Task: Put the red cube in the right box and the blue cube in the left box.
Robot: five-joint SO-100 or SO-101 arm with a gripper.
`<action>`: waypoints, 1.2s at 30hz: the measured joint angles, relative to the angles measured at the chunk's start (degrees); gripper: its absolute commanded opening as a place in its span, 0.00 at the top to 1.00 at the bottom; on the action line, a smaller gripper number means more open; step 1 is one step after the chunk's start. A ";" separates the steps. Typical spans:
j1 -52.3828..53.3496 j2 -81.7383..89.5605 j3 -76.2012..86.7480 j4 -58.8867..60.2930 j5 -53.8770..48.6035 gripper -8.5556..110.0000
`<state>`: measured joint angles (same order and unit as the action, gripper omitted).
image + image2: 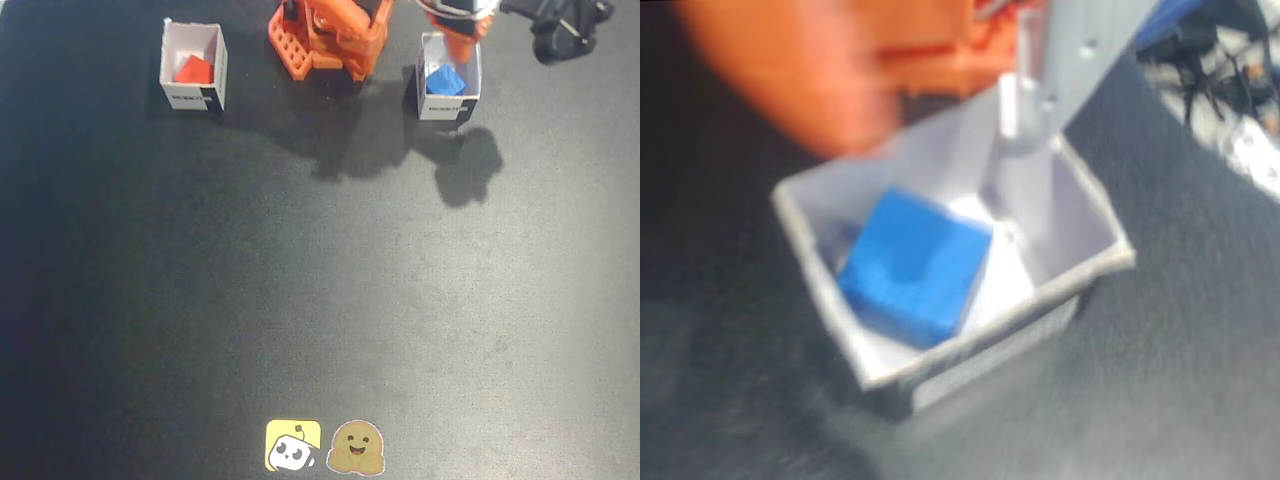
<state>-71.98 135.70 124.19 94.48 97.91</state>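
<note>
The arm (335, 35) is being held bent at the frame's top edge, the gripper (455, 45) being pointed downward, its jaws parted.

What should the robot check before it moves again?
1. Blue cube inside its box: ok.
2. Red cube inside the other box: ok.
3. Tool let go of the blue cube: ok, the grey finger stands apart from it in the wrist view.
4. Tool clear of the box rim: not ok, the finger reaches inside.
5. Both boxes upright: ok.
</note>
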 measured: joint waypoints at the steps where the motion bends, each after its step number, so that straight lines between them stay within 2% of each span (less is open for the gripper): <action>1: 0.88 -1.14 -1.14 0.26 -0.88 0.93; 5: 4.39 -5.27 -4.39 1.23 -2.99 0.93; 14: 16.26 -4.39 -4.48 0.97 -0.88 0.93; 28: 52.65 13.18 4.22 -1.23 -8.09 0.93; 36: 65.65 13.54 12.22 -13.71 -14.15 0.93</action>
<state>-6.33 149.24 136.41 80.77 83.76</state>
